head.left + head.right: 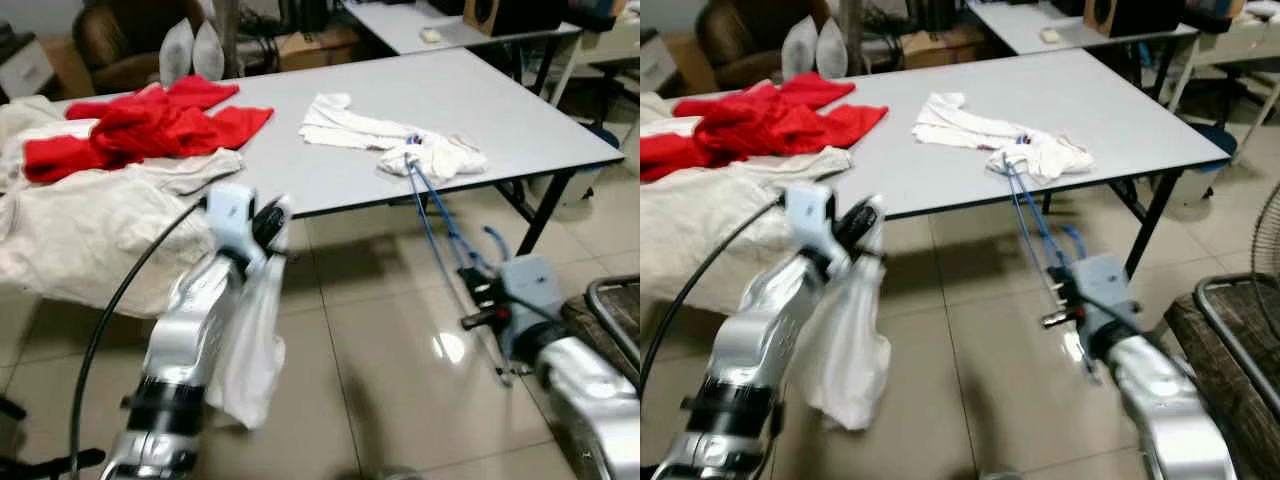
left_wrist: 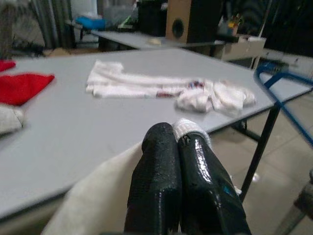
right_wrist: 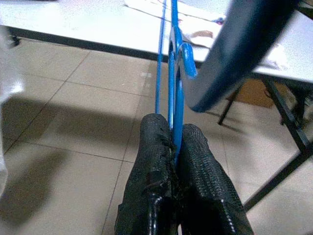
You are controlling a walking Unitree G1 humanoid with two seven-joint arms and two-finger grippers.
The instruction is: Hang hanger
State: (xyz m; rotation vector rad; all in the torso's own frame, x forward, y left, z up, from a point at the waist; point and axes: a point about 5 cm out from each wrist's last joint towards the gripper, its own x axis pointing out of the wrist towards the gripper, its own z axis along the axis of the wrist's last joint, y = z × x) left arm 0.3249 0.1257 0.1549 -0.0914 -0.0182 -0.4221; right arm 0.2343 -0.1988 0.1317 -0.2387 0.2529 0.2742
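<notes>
The right gripper [image 3: 175, 147] pinches one blue hanger [image 1: 440, 225], whose far end is up in the air, clear of the white shirt [image 1: 385, 140] on the table [image 1: 520, 120]. The hanger looks thin, light and stiff, and maybe slippery. The left gripper [image 2: 176, 142] squeezes one soft white cloth [image 1: 250, 350]. One red cloth [image 1: 140, 125] lies there too.
</notes>
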